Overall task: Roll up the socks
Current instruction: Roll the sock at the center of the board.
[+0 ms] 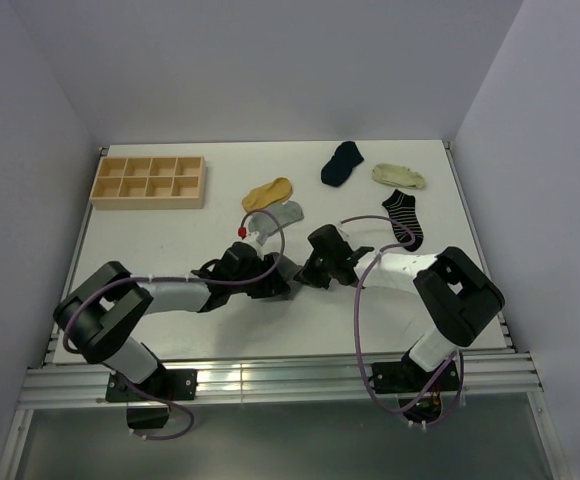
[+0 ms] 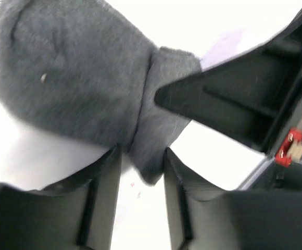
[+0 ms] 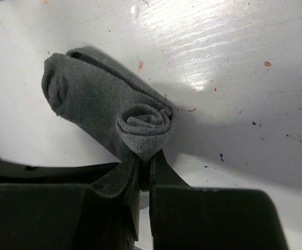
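Note:
The dark grey sock lies on the white table between my two grippers, partly rolled, with a tight spiral at one end. My right gripper is shut on that rolled end. My left gripper is partly open around the sock's other edge, with the rest of the sock spreading beyond its fingers. In the top view both grippers, left and right, meet at the table's middle front, and only a sliver of the sock shows.
A mustard sock and a light grey sock lie just beyond the grippers. Navy, cream and striped socks lie at the back right. A wooden compartment tray stands at the back left.

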